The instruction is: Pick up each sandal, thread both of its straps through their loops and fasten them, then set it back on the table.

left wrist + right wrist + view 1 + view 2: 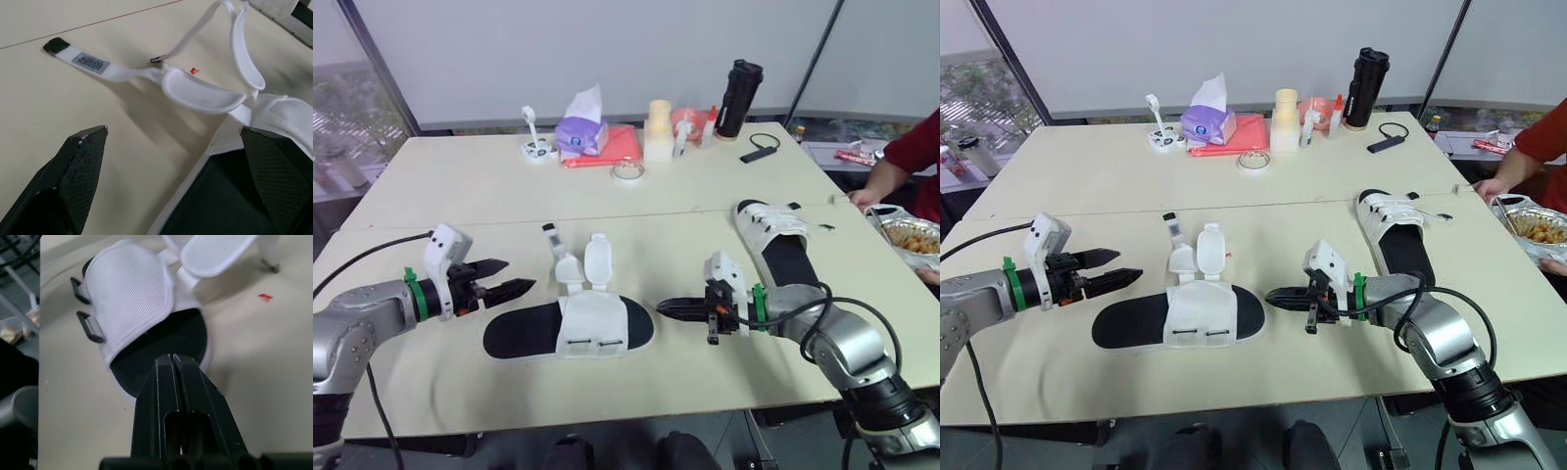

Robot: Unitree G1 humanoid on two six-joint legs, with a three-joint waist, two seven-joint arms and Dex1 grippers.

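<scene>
White mesh and black insole mark the nearer sandal [570,328]. It lies flat on the pale beige table [460,196] between your two grippers, with its long side across your view. Both of its straps are undone. The broad padded white flap [597,259] and the narrow white strap with the black tip [551,240] lie spread on the table on the far side of the shoe. Two black plastic loops [88,325] sit bare along the near edge of the mesh upper.

Your left gripper [517,274] is spread wide and holds nothing. It hangs close to the bare-insole end of that sandal, and its textured black fingertips [83,147] frame the narrow strap and the insole edge in the left wrist view.

Your right gripper [664,306] is pressed closed on nothing. It points at the sandal's other end and stops just short of it.

Behind your right forearm, a second white-and-black sandal [781,245] lies lengthwise.

At the far edge stand a purple tissue pack [579,132], a red-orange folder [622,147], a roll of clear tape [627,170] and a tall black flask [738,98]. A person's hand [864,198] rests at the right, beside a foil tray of food [913,235].
</scene>
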